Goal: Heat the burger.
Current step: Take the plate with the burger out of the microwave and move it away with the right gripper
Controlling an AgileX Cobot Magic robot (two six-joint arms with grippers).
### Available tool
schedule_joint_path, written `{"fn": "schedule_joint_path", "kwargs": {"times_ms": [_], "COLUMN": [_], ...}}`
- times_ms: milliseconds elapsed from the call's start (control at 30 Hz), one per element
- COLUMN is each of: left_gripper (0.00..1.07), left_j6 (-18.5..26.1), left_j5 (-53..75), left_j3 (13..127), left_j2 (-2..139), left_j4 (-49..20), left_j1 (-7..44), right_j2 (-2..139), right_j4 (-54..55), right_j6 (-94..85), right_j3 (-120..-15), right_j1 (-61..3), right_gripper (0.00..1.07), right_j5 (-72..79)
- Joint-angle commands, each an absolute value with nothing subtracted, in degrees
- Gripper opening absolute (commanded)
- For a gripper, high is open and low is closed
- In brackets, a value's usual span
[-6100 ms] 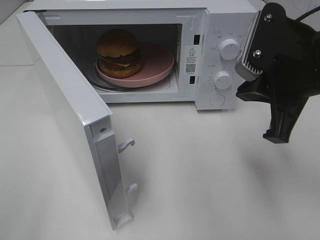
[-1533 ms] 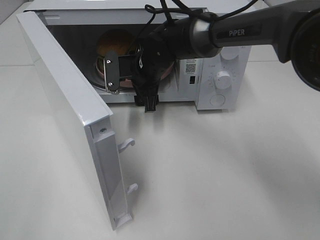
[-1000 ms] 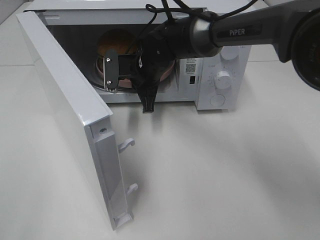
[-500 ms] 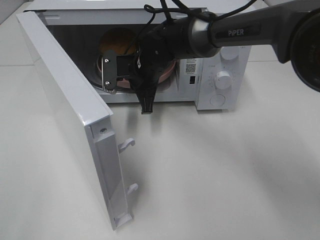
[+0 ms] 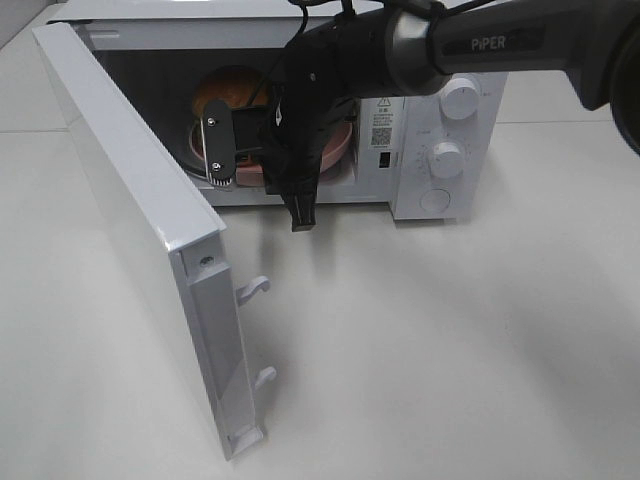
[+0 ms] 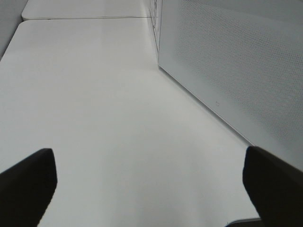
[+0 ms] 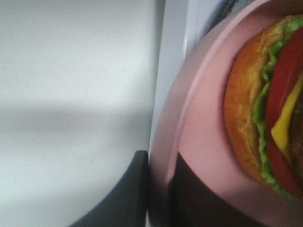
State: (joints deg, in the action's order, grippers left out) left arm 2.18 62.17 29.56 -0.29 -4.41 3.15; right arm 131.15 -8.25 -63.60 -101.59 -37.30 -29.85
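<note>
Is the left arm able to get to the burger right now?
Probably not. The open microwave door stands between the left gripper and the burger, and the right gripper, shut on the pink plate, fills the opening.
</note>
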Motion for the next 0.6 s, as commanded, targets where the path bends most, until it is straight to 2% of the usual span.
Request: {"fn": "schedule_joint_path", "kwargs": {"times_ms": [33,600], "left_gripper": [1.0,1.0], "left_j6": [1.7,1.7], "left_j5": [61.3,61.3], "left_j3": [29.6,29.6], "left_j2": [-1.1,-1.1], "left_j4": [-4.3,-4.3], "left_j1": [2.9,2.9], "right_j2": [129.6,120.1], "right_j4": [-7.3,-6.1], "right_j6": [-65.9,-78.1], "right_j3": [-100.8,-89.5], "right_j1": [-37.5,-36.2], "right_gripper": [0.0,0.0], "right_j5": [-30.0,-26.0]}}
